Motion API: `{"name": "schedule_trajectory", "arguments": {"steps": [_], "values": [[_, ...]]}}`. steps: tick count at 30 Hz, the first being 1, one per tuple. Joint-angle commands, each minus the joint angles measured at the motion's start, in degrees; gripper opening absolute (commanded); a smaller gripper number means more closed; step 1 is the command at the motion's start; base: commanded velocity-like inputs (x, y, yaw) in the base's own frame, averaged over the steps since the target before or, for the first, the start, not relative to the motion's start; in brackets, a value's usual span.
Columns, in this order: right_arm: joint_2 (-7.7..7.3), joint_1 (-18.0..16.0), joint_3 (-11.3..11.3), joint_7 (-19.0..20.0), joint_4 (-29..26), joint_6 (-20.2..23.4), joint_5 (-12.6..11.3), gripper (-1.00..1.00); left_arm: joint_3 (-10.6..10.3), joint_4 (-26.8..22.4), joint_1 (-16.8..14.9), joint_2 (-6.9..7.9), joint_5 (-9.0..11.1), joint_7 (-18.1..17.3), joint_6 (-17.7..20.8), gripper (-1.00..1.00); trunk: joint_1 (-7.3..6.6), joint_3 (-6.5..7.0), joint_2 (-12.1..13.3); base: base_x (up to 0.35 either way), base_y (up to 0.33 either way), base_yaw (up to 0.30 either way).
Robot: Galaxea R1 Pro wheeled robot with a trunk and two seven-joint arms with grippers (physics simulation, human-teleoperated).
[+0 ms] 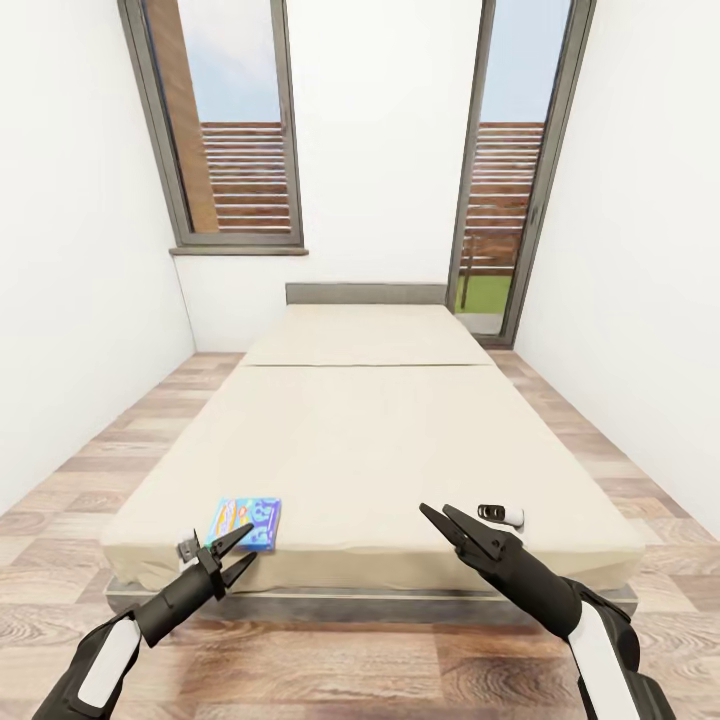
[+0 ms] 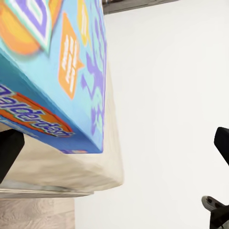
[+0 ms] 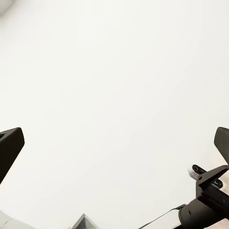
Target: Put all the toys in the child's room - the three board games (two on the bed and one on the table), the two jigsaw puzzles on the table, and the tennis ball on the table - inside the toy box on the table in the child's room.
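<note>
1. On the small blue board game (image 2: 57, 71) seen close up by my left wrist camera, an orange band along the side edge carries white-edged purple-blue lettering; I can make out roughly "alderdash", cut off at the start.
2. The orange tag on that box's face has white print too small and blurred for me to read.
3. In my head view, the same box (image 1: 245, 524) on the bed (image 1: 380, 440) shows no readable lettering.
</note>
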Motion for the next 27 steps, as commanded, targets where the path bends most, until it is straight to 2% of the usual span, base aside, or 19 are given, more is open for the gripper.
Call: {"name": "schedule_trajectory", "arguments": {"steps": [1, 27], "values": [[0.04, 0.0, -0.1, 0.1, 0.0, 0.3, -0.1, 1.00, 0.0, 0.0, 0.0, 0.00, 0.2, -0.1, 0.3, 1.00, -0.24, 0.13, 0.4, 0.000, 0.000, 0.000], [-0.05, 0.0, -0.1, 0.1, 0.0, 0.3, -0.1, 1.00, 0.1, 0.0, 0.0, 0.00, 0.2, -0.2, 0.2, 1.00, -0.24, 0.13, 0.4, 0.000, 0.000, 0.000]]}}
